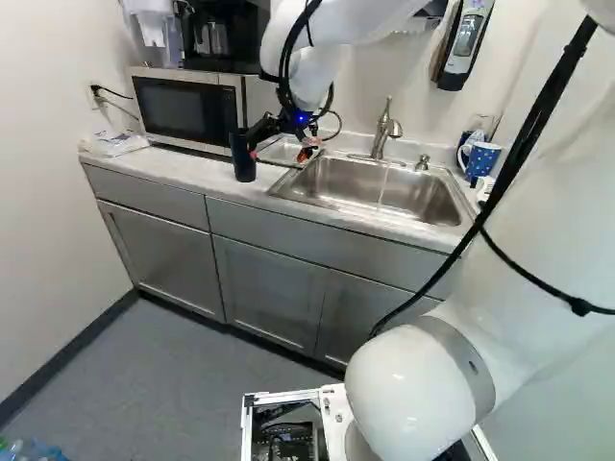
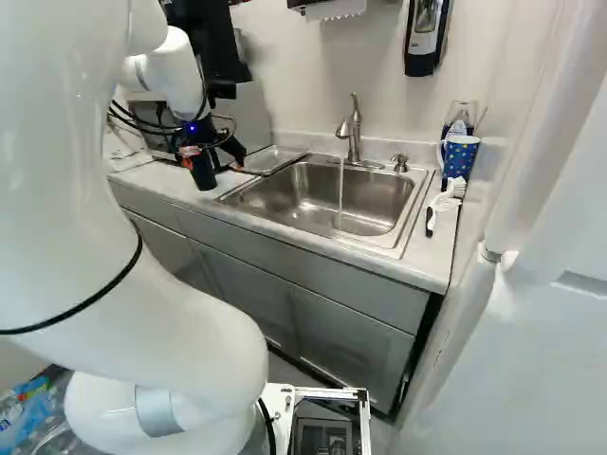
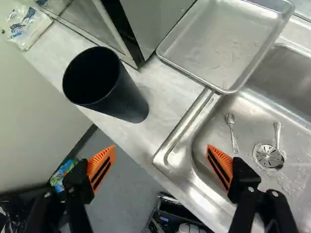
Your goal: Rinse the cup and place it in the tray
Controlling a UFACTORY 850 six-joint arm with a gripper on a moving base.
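A tall, dark, cylindrical cup stands upright on the pale stone-look counter, between the silver-and-black microwave and the stainless-steel sink, near the counter's front edge; the black gripper with orange pads is released, its fingers wide apart and the cup ahead of them, not between; the shallow rectangular metal tray lies beside the microwave, one corner over the sink's rim; a thin stream of water falls from the brushed-metal faucet; grey cabinets stand below, on a grey floor, and a black-and-white dispenser hangs on the white wall; only the wrist view shows the round metal drain and two small metal utensils in the basin; the right base view shows the white-headed, black-handled brush whole, near the blue patterned mug, while the left base view shows it partly hidden.
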